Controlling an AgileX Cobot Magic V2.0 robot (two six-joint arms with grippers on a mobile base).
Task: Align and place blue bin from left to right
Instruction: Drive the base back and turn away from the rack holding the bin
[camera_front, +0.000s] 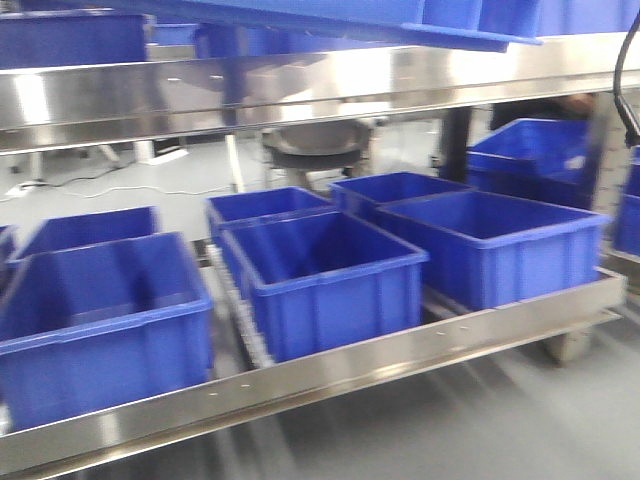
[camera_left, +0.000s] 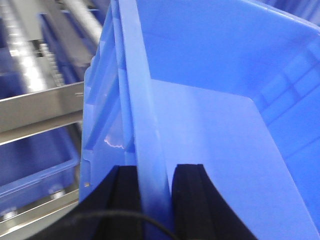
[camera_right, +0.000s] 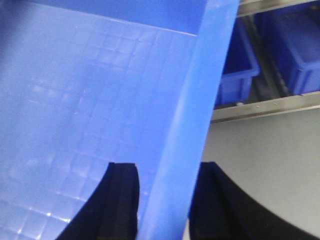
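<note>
Exterior front-facing view: blue bin (camera_front: 450, 18) held high above the steel shelf (camera_front: 330, 372), not yet placed.
Several bins (camera_front: 320, 275) already stand in a row on the shelf; this one waits to be set down. Both the left gripper (camera_left: 155, 175) and the right gripper (camera_right: 167, 177) are closed narrowly on its rim wall.

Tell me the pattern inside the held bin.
A grid of small squares, on the blue bin; clearest in the right wrist view.

left gripper (camera_left: 150, 200) has both black fingers pinched on a blue bin (camera_left: 210, 125) wall, right gripper (camera_right: 167, 200) clamped the same way.
</note>
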